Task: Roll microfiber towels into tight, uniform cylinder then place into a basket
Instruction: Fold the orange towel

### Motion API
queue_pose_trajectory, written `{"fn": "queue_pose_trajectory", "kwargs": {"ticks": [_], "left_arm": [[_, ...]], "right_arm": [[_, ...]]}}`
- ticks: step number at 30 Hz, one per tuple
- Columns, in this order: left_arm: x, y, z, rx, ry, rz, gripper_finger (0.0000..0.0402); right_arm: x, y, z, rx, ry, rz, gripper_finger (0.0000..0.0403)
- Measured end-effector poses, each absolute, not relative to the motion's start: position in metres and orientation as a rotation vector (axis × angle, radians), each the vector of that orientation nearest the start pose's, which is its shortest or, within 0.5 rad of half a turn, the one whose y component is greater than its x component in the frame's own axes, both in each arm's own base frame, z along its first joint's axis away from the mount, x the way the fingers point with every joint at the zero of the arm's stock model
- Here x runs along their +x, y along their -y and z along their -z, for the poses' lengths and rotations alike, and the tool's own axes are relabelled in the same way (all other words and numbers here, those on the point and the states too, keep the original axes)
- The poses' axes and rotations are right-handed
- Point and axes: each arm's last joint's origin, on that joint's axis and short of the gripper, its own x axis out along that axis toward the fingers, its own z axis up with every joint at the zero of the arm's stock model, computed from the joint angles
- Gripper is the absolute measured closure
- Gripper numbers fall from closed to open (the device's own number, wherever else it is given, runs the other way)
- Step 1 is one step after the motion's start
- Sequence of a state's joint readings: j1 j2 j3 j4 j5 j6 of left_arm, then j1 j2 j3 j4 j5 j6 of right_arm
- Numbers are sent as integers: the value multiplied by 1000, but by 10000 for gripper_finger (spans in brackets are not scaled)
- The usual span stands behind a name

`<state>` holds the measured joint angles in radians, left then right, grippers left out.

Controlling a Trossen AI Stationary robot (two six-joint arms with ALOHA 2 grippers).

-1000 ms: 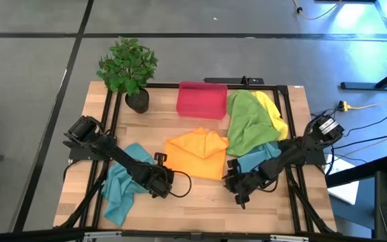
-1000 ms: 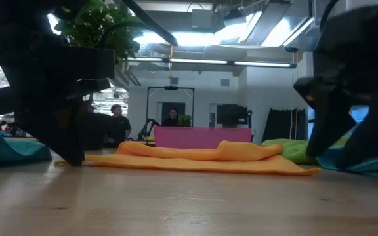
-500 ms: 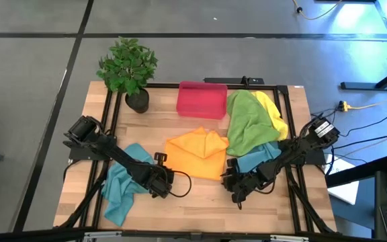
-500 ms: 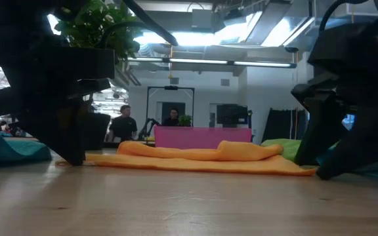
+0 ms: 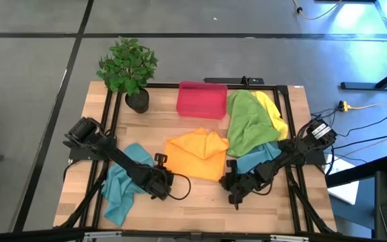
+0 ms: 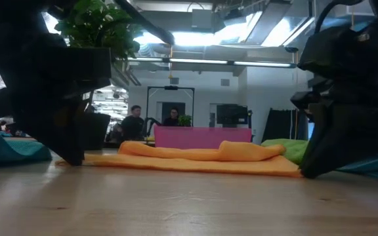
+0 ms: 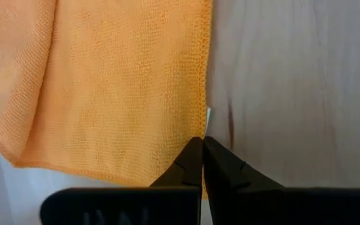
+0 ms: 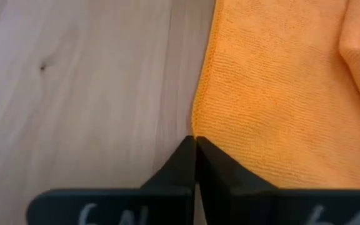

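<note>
Orange towel (image 5: 197, 154) pinched by both shut jaws, green towel (image 5: 246, 122), basket (image 5: 202, 99), plant (image 5: 127, 66) behind.

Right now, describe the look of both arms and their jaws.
Both arms are dark, nearly black, jointed and slender. The left gripper and right gripper each end in two matte black, wedge-shaped jaws tapering to a point. A black cable loops beside the left wrist. The right gripper's crossbar carries faint pale lettering.

Stood at the far left corner of the wooden table (image 5: 200, 202): a potted plant (image 5: 127, 67). Beyond, two people (image 6: 134, 121) at desks.
</note>
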<state>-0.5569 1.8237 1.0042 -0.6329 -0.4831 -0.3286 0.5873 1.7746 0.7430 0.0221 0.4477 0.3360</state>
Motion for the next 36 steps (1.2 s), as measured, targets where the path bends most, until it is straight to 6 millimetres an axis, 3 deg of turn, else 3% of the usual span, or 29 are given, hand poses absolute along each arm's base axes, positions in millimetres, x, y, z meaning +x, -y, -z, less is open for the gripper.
{"fn": "queue_pose_trajectory", "kwargs": {"ticks": [3,10,15,19,27,36], "left_arm": [[271,160,-140,449,-1243,-129,401],[280,181,-177,442,-1207,-117,401],[284,193,-214,510,-1156,-152,401],[284,193,-253,617,-1130,-231,401],[280,171,-325,808,-1081,-418,401],[270,116,-398,804,-895,-583,401]], "right_arm": [[262,-159,-117,-186,-875,20,389],[269,-178,-173,-213,-865,3,396],[268,-186,-223,-296,-837,40,399],[261,-182,-268,-359,-809,117,399],[243,-146,-344,-439,-717,301,399],[238,-88,-393,-438,-639,432,399]]}}
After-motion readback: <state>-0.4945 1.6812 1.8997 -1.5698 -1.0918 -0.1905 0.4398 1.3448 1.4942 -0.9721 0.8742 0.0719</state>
